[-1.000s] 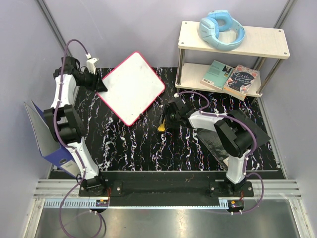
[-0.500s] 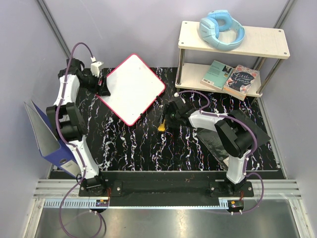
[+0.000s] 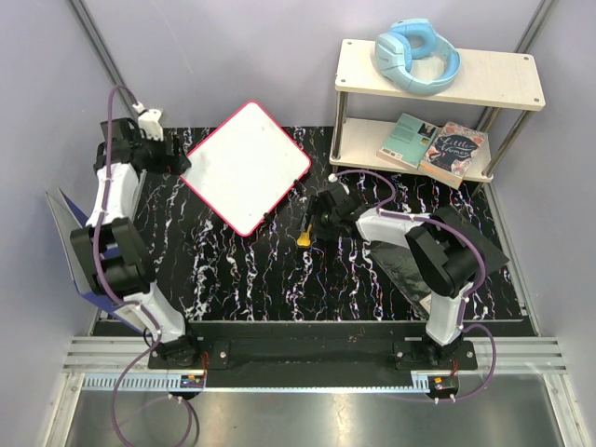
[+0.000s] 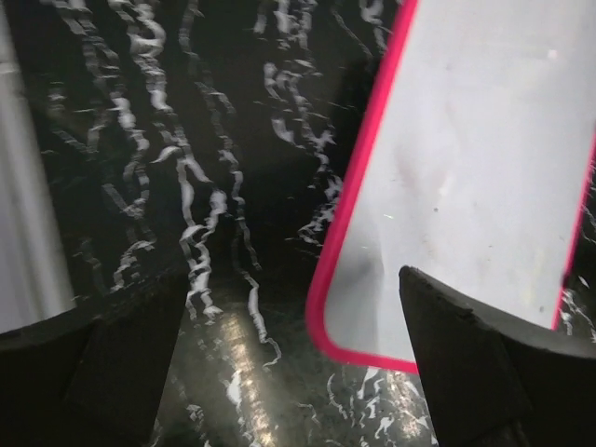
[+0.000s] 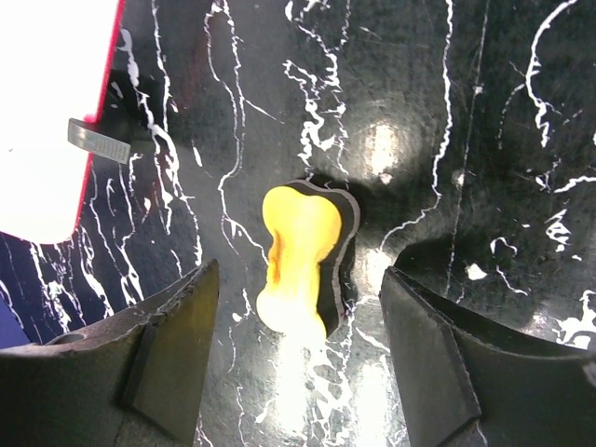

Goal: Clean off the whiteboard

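Now the whiteboard (image 3: 247, 168) lies wiped blank and turned cornerwise on the far-left part of the black marbled worktop (image 3: 279, 279). The left gripper (image 4: 291, 279) sits just beside its left corner, jaws spread wide and empty. The right gripper (image 5: 298, 279) hovers over the yellow eraser (image 5: 300, 251), jaws wide open on either side of it, not touching.

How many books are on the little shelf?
2. A teal book lies on the lower shelf, a dark flowery book just right of it. More could hide under the top board.
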You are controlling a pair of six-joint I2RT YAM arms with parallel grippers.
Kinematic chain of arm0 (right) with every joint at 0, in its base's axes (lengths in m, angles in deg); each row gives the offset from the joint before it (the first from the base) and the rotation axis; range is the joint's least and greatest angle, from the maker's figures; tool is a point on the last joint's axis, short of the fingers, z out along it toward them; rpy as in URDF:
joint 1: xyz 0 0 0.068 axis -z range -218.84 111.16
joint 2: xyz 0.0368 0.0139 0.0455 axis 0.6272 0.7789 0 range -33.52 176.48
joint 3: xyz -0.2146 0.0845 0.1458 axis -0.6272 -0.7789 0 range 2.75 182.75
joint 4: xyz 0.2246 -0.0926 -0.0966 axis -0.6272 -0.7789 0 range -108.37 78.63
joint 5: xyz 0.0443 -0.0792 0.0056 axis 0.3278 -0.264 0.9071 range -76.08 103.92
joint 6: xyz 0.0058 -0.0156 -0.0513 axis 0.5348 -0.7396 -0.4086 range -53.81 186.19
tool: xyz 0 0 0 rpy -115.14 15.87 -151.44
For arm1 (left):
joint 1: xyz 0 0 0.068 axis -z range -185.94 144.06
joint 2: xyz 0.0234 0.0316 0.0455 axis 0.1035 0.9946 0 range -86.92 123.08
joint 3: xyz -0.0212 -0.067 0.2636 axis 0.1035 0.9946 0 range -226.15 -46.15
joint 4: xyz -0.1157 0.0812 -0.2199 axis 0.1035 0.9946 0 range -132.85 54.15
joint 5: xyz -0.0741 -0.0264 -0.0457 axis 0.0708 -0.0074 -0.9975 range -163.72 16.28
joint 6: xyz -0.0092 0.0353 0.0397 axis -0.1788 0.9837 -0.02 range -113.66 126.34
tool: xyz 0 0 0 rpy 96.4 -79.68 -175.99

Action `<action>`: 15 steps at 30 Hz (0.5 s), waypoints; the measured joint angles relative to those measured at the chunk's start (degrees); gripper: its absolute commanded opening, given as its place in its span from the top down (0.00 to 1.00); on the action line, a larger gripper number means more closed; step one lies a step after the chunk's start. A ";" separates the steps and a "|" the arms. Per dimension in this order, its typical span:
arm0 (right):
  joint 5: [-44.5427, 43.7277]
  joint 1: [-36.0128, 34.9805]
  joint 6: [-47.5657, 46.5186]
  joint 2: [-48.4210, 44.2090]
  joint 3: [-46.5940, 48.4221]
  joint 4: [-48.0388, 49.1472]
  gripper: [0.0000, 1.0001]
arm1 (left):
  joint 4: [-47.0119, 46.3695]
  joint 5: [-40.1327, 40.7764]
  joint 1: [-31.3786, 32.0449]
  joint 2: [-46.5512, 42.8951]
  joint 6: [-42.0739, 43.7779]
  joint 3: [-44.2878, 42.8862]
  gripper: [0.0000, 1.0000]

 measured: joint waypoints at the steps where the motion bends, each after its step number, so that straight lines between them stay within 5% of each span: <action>1: 0.00 0.00 0.00 0.00 -0.13 0.00 0.24 | -1.81 1.73 -0.04 -1.44 -0.79 1.31 0.01; 8: 0.00 0.00 0.02 -0.17 -0.61 0.07 0.23 | -12.61 16.35 0.15 -8.81 -5.66 9.09 0.01; 15: -0.83 -0.02 -0.61 -5.92 -2.32 -0.59 0.00 | -15.91 19.15 0.00 -22.47 -6.99 22.60 0.01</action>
